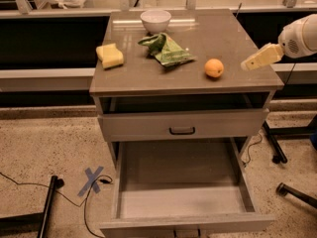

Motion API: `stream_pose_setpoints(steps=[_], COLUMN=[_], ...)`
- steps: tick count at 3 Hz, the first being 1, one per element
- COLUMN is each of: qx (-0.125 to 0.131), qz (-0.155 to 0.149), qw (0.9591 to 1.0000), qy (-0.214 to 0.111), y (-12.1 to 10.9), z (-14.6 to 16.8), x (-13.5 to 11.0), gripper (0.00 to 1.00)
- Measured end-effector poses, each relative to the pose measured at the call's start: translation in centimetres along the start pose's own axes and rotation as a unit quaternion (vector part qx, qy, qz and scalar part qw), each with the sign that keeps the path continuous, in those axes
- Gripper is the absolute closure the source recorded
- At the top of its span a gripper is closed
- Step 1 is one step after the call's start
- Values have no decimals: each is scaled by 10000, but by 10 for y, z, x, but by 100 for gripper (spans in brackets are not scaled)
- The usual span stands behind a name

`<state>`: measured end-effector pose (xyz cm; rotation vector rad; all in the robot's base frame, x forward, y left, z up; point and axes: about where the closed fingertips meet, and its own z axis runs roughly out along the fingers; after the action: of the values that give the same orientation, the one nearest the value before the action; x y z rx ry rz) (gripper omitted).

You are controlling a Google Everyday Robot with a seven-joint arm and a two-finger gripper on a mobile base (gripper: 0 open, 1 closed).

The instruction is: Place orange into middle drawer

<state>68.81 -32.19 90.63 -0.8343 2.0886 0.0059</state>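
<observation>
The orange (214, 68) sits on the grey cabinet top (143, 76), towards its right front. My gripper (256, 59) hangs over the right edge of the cabinet top, a short way to the right of the orange and apart from it, pointing left and down at it. It holds nothing. The middle drawer (178, 175) is pulled wide open below, its pale grey tray empty.
A white bowl (155, 20), a crumpled green bag (167, 50) and a yellow sponge (110, 55) share the cabinet top. The upper drawer front (182, 124) with a dark loop handle is nearly shut. A blue tape cross (92, 180), cables and black stand legs lie on the floor.
</observation>
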Motion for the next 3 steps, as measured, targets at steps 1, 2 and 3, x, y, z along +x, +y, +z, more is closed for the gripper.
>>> stream_pose_setpoints(steps=[1, 2, 3], qx=[-23, -696, -1395], qz=[30, 105, 185], qw=[10000, 9955, 9771], qy=[-11, -629, -1599], y=[-2, 15, 47], z=[2, 11, 17], x=[3, -5, -34], gripper=[0, 0, 0])
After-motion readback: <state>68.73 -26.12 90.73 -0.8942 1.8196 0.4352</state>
